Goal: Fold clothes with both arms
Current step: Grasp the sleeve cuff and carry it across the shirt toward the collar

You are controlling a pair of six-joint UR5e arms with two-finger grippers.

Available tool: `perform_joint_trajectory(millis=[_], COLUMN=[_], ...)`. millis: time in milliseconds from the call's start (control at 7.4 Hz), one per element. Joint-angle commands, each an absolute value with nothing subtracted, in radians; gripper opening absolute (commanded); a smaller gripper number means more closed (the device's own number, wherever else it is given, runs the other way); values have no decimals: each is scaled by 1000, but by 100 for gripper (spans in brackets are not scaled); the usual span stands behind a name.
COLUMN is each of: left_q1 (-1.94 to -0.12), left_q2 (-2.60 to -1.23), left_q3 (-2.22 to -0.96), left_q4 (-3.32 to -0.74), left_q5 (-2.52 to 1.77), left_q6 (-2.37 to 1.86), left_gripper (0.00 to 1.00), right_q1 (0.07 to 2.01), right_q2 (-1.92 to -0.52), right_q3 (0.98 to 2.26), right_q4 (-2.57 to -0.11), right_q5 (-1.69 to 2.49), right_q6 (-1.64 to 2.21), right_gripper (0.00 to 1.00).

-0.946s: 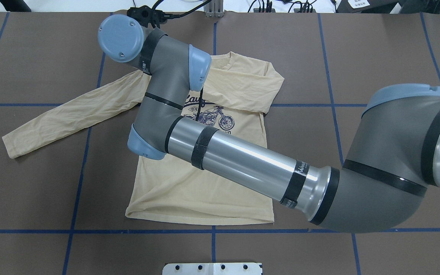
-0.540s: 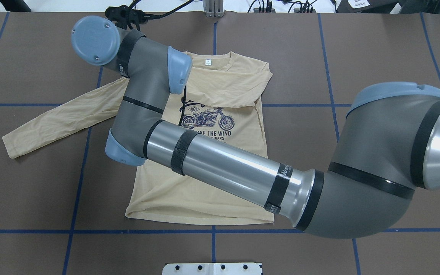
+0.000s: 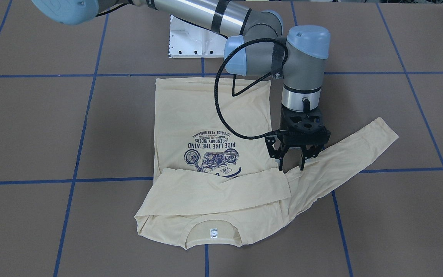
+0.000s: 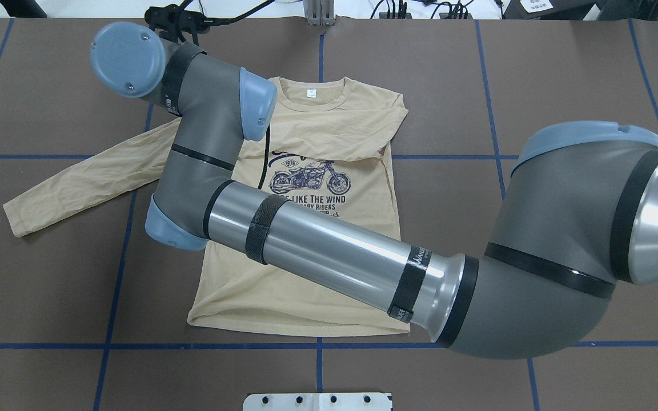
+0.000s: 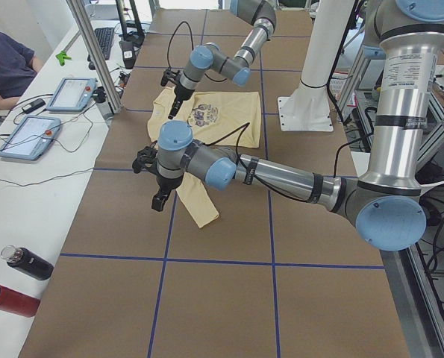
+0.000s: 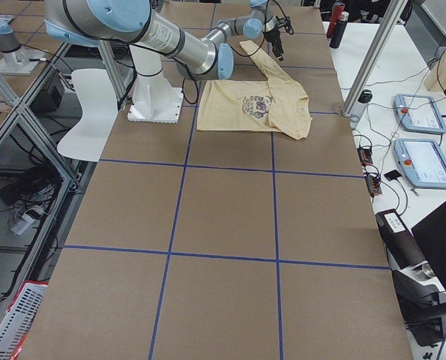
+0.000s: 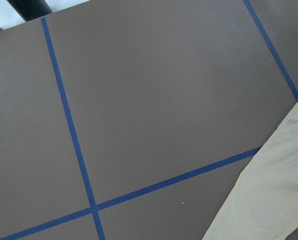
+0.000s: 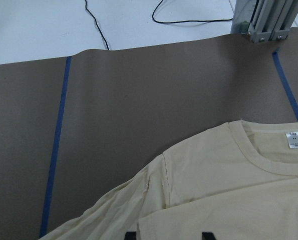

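**Hovering an open pincer over the shoulder of a limp T-shirt**

The cream-yellow T-shirt (image 3: 189, 115) is lying flat and print-up on the tabletop (image 3: 52, 127), with its neck pointing away from the robot. One sleeve (image 3: 221, 190) is lying folded across the chest. The other sleeve (image 3: 344, 154) is stretching out sideways toward the robot's left.

The fabric is looking thin and soft, so I am expecting it to weigh very little. It is likely to sag and drag behind whatever point gets lifted, and to crease rather than hold a line. It is neither fragile nor slippery, but a shallow pinch may be catching only one layer. The sensible holds seem to be the shoulder seam and the cuff (image 3: 388, 132) of the spread sleeve, taken together so that the sleeve is travelling as one straight strip.

The right pincer (image 3: 291, 167) is reaching across from the robot's right and hanging over the spot where that spread sleeve joins the body. It is standing moderately wide and is gripping nothing. Its fingertips (image 8: 131, 235) are showing at the bottom of the right wrist view with cloth beneath them. Whether they are touching the cloth is not showing.

The left pincer (image 5: 159, 203) is hanging out beyond the cuff, apart from the cloth. I cannot tell how far its jaws are standing apart.
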State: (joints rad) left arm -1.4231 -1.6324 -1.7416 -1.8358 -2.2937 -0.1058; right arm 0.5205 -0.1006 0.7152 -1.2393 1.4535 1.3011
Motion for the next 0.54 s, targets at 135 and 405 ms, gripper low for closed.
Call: perform_joint_trajectory(millis=[135,405], left_q1=[-1422,-1422], left_q2=[-1634,-1643], left_q3=[-1746,-1758], left_q4=[-1838,-1909], left_q5=[-2302,-2306], left_q6=[-133,-140], left_gripper=[100,100], right_q1=[609,719], right_q2=[-194,-367], right_q3=[881,1152], right_q4=[-1332,-1510], right_q5=[1599,1745], right_q6=[1258,1218], right_gripper=[99,99])
